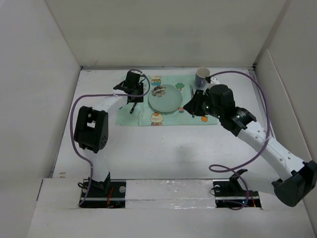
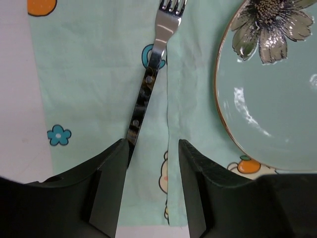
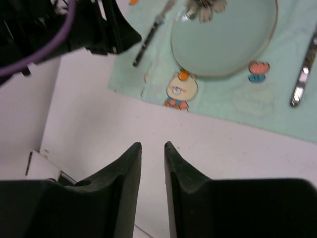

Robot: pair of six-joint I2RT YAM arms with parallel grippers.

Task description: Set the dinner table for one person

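Observation:
A mint-green cartoon placemat (image 1: 171, 115) lies on the white dinner table (image 1: 163, 148). On it sit a pale green plate with a flower print (image 1: 165, 97), a fork (image 2: 148, 84) to its left and a silver utensil (image 3: 303, 74) to its right. My left gripper (image 2: 151, 148) is open and empty above the mat, and the fork's handle end runs behind its left finger (image 2: 111, 183). In the top view it (image 1: 132, 96) hovers over the fork. My right gripper (image 3: 152, 146) is empty, jaws a narrow gap apart, above bare table near the mat's front edge.
A grey-blue mug (image 1: 202, 76) stands at the mat's far right corner. White walls enclose the table on three sides. Purple cables loop from both arms. Bare white table (image 3: 124, 139) lies in front of the placemat.

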